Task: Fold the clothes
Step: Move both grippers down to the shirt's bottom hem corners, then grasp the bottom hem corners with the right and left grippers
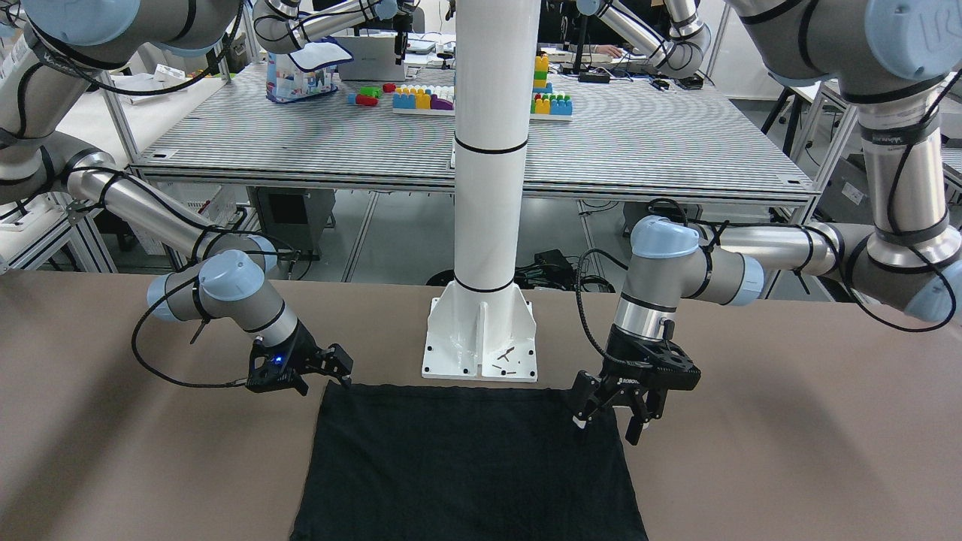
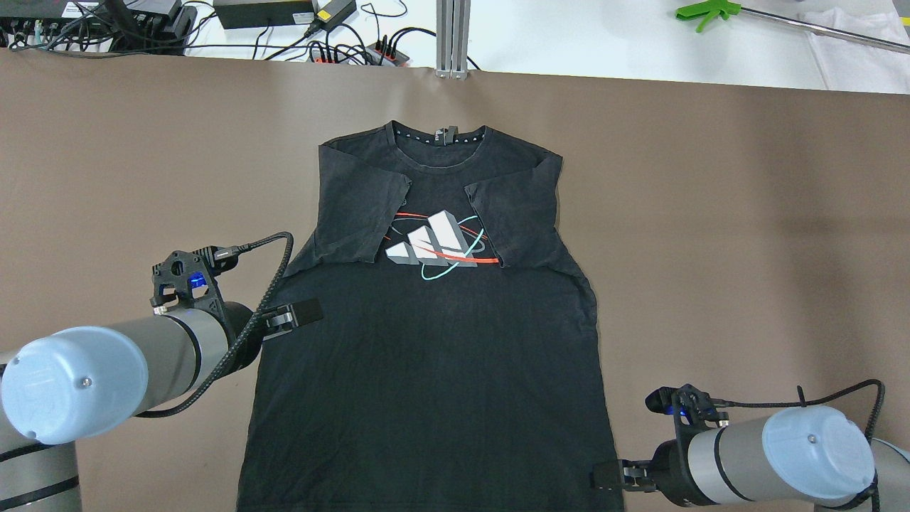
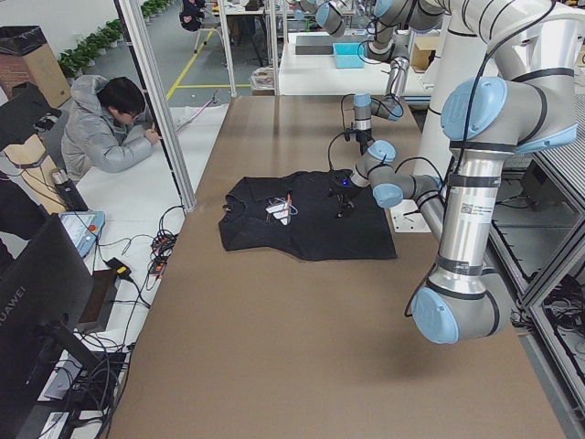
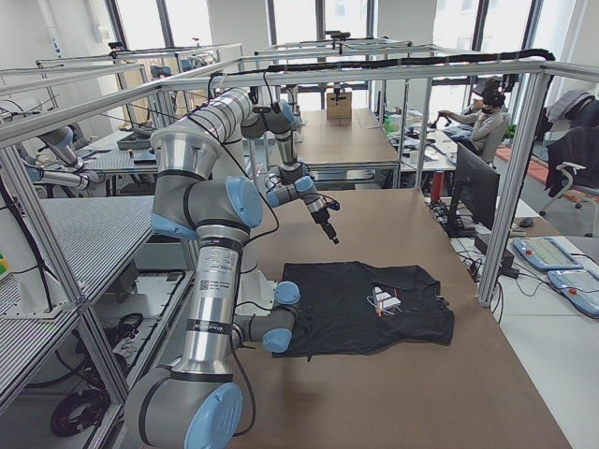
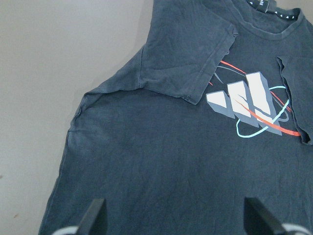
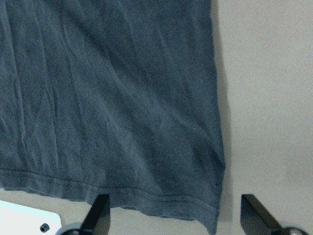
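A black T-shirt (image 2: 426, 370) lies flat, print upward, on the brown desk (image 2: 746, 249), collar at the far side from the robot and both sleeves folded in over the chest. The left gripper (image 1: 610, 421) hangs over the shirt's left side edge below the folded sleeve, jaws spread wide and holding nothing. The right gripper (image 1: 331, 370) sits at the hem's right corner, also spread wide and holding nothing. The white robot column base (image 1: 481, 330) stands just behind the hem.
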